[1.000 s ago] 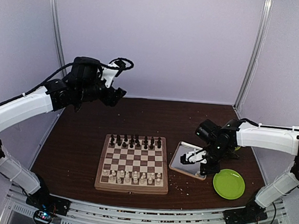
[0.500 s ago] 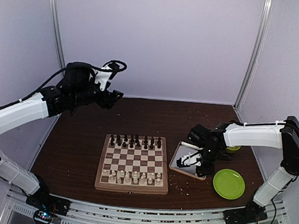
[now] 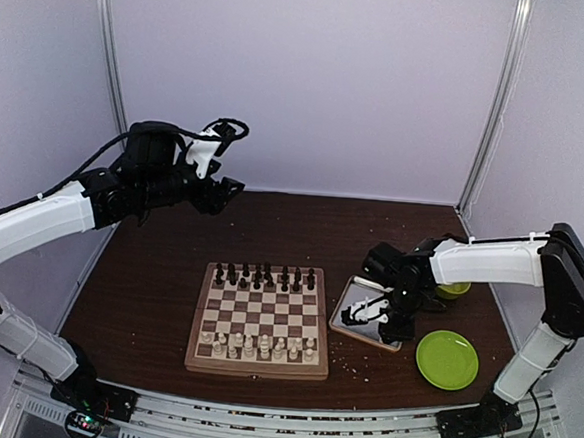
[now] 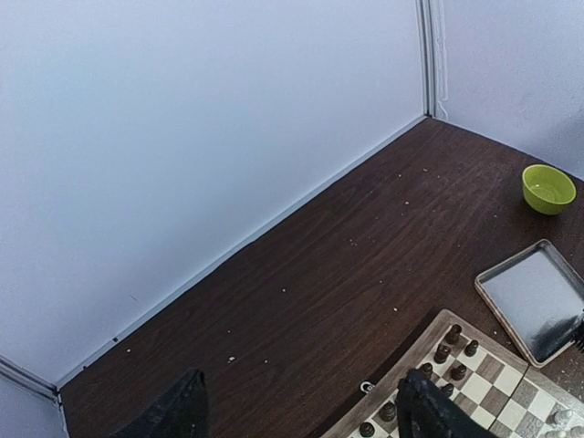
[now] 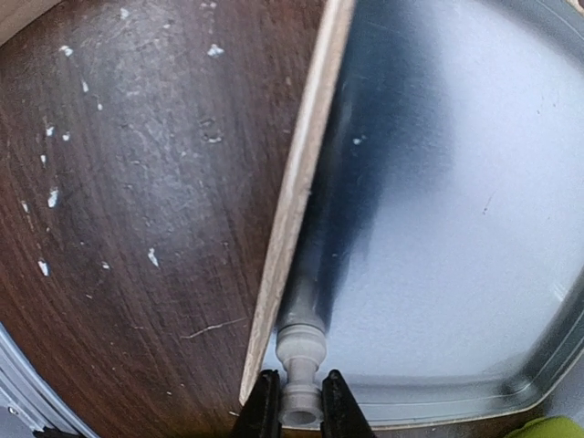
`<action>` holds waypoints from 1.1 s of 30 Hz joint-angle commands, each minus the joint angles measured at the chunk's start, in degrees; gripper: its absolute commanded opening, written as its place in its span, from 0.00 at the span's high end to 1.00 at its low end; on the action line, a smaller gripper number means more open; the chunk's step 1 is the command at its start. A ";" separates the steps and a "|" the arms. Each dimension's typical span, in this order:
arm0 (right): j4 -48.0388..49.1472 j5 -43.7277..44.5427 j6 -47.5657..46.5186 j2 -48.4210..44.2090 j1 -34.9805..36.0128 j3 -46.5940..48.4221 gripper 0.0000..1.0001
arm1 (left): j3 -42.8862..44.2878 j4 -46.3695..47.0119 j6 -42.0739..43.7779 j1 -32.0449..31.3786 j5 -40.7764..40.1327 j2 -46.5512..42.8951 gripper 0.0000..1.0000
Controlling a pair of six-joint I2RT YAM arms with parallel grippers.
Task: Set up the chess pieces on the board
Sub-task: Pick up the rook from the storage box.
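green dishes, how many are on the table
2: a green plate at the near right of the table, and a green bowl farther back on the same side. No others show.

The dark wooden counter (image 3: 147, 279) is carrying the checkered board (image 3: 255, 369) near its front middle. A shiny metal tray (image 3: 337, 317) is lying just right of the board. A green plate (image 3: 447, 359) is sitting by the tray's near right corner, with a green bowl (image 4: 548, 189) farther back. Pale crumbs (image 5: 152, 258) are dotting the wood.
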 commanded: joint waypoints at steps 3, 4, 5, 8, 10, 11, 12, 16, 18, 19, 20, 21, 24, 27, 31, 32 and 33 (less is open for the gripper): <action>-3.37 -8.18 -0.17 2.44 -3.59 4.79 0.94 | 1.57 2.16 -0.10 -0.11 2.91 0.70 0.28; -4.31 -9.95 -0.42 3.41 -4.60 5.67 0.94 | 1.69 2.07 -0.10 -0.11 3.31 0.82 0.28; -5.40 -11.98 -0.64 3.98 -5.93 6.67 0.94 | 1.75 1.98 -0.22 -0.15 3.65 0.94 0.28; -9.35 -17.81 -1.50 8.04 -9.73 10.28 0.95 | 2.00 1.72 -0.43 -0.14 4.65 1.29 0.28; -11.68 -19.98 -1.78 10.75 -11.42 12.21 0.95 | 2.23 1.53 -0.58 -0.19 5.30 1.42 0.28; -12.27 -20.91 -1.98 11.58 -12.09 12.73 0.95 | 2.28 1.44 -0.63 -0.19 5.57 1.50 0.28; -12.53 -21.52 -1.89 12.18 -12.41 13.10 0.95 | 2.36 1.43 -0.63 -0.19 5.90 1.47 0.28; -13.15 -21.95 -0.15 14.15 -13.69 14.88 0.95 | 2.37 1.36 -0.71 -0.19 6.35 1.64 0.28; -14.08 -23.55 0.16 14.73 -14.61 16.19 0.95 | 2.46 1.34 -0.88 -0.19 6.80 1.69 0.28; -14.63 -24.06 0.41 14.90 -15.13 16.93 0.95 | 2.46 1.34 -0.96 -0.19 7.00 1.71 0.28; -15.31 -24.90 0.45 15.08 -15.70 17.73 0.95 | 2.46 1.34 -1.07 -0.19 7.29 1.77 0.28; -16.21 -26.12 0.14 15.13 -16.45 18.58 0.95 | 2.54 1.34 -1.13 -0.19 7.47 1.89 0.28; -20.27 -32.14 -1.92 14.88 -18.25 21.45 0.95 | 2.71 1.17 -1.33 -0.19 7.93 2.03 0.28; -22.69 -35.56 -2.66 13.56 -18.19 23.89 0.95 | 2.73 1.16 -1.33 -0.19 7.80 1.95 0.28; -22.29 -35.85 -0.26 12.16 -16.81 26.63 0.95 | 2.81 1.08 -1.24 -0.19 7.76 1.70 0.28; -22.19 -35.39 0.17 11.83 -16.06 27.34 0.95 | 2.81 1.10 -1.17 -0.19 7.59 1.69 0.28; -21.98 -34.72 0.59 11.55 -15.17 28.20 0.95 | 2.74 1.08 -1.17 -0.19 7.45 1.59 0.28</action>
